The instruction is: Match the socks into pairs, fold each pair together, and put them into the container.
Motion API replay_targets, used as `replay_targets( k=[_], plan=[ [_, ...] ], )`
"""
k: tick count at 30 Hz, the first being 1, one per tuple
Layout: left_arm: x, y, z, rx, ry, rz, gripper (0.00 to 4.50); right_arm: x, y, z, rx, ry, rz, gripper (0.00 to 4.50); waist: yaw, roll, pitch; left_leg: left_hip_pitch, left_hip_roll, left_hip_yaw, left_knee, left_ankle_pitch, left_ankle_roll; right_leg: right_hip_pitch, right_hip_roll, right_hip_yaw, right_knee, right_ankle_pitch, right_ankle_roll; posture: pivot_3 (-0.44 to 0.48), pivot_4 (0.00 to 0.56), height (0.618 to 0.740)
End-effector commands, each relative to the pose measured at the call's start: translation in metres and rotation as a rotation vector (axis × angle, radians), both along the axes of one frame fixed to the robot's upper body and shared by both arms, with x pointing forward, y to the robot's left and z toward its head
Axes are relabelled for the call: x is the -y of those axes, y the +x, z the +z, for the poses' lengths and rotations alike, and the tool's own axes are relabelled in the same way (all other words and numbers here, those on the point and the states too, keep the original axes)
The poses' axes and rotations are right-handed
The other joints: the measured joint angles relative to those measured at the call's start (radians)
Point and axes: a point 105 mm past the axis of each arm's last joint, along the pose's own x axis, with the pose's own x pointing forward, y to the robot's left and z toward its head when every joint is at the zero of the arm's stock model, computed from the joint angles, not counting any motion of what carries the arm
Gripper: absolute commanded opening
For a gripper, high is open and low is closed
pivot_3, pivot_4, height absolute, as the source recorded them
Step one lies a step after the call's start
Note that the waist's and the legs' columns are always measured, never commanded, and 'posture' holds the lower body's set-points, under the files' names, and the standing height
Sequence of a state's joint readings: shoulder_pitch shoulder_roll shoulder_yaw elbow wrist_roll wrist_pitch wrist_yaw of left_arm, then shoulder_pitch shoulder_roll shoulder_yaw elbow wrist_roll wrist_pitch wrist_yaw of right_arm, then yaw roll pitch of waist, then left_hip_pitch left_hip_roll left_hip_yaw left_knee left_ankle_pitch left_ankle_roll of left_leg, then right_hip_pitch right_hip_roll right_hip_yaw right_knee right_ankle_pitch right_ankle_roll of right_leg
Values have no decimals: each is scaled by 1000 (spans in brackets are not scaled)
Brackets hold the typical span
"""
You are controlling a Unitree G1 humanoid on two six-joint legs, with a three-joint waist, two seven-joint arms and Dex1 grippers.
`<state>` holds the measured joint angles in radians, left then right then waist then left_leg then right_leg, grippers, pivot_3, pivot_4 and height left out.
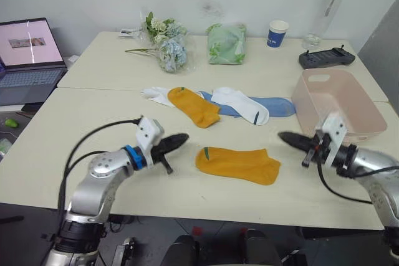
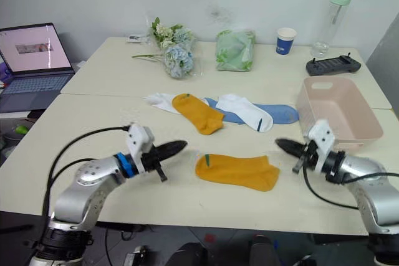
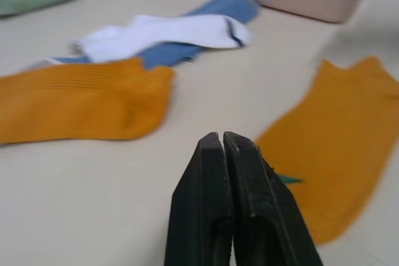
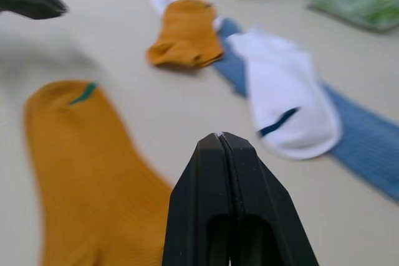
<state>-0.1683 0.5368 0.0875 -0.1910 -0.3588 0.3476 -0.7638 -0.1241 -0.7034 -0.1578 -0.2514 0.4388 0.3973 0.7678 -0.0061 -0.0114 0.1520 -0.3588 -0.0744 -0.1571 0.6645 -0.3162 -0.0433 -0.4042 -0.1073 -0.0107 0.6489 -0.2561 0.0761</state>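
Observation:
One mustard-yellow sock lies flat near the table's front, between my two grippers. My left gripper hovers just left of its toe, shut and empty. My right gripper hangs to its right, shut with nothing in it. Farther back a second yellow sock lies over a white sock, and another white sock rests on a light blue sock. The pale pink container stands empty at the right, behind my right gripper.
Along the back of the table are a flower bunch, a green cloth bundle, a blue-and-white paper cup, a clear bottle and a black controller. A laptop sits at far left.

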Motion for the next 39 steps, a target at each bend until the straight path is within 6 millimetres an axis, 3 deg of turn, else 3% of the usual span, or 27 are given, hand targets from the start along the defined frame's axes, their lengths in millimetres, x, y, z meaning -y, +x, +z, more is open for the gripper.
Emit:
replay_targets(
  k=[1, 5, 11, 23, 28, 33, 39],
  plan=[
    [-30, 9, 7, 46, -59, 175, 1468, 12, 6, -11, 24, -55, -74, 909, 1, 0, 0, -1, 0, 0, 0, 0, 0, 0, 0, 0, 0, 0, 0, 0, 150, 740],
    [-63, 8, -11, 55, -54, 348, 2701, 11, 8, -28, 22, -63, -119, 2298, 0, 0, 0, -1, 0, 0, 0, 0, 0, -1, 0, 0, -1, 0, 0, 0, 150, 740],
    [-70, -2, -25, 43, -65, 403, 4500, 13, 17, -32, 47, -38, -181, 4377, -1, 0, 0, -1, 0, 1, 1, 0, 0, -1, 0, 1, 1, 0, -1, 0, 150, 740],
    [-69, -4, -29, 36, -37, 391, 4500, 17, 18, -30, 50, -64, -170, 4464, -2, 0, 0, -1, 0, 1, 0, 0, 0, -1, 0, 1, 0, 0, -1, 0, 150, 740],
    [-62, -4, -26, 53, -26, 366, 4500, 1, 13, -26, 50, -49, -113, 4464, -2, 0, 0, 0, 0, 1, 0, 0, 0, -1, 0, 1, 0, 0, -1, 0, 150, 740],
    [-33, 4, -19, 69, 27, 222, 4500, -11, 7, -21, 43, -42, -73, 4464, 0, 0, 0, -1, 0, 0, 0, 0, 0, -1, 0, 0, 0, 0, -1, 0, 150, 740],
    [21, 45, -21, 64, 110, 41, 4500, -26, 0, -17, 33, -41, -32, 4464, 4, 0, 0, -1, -1, 0, 1, 0, 0, -1, 0, 0, 0, 0, -1, 0, 150, 740]
  ],
)
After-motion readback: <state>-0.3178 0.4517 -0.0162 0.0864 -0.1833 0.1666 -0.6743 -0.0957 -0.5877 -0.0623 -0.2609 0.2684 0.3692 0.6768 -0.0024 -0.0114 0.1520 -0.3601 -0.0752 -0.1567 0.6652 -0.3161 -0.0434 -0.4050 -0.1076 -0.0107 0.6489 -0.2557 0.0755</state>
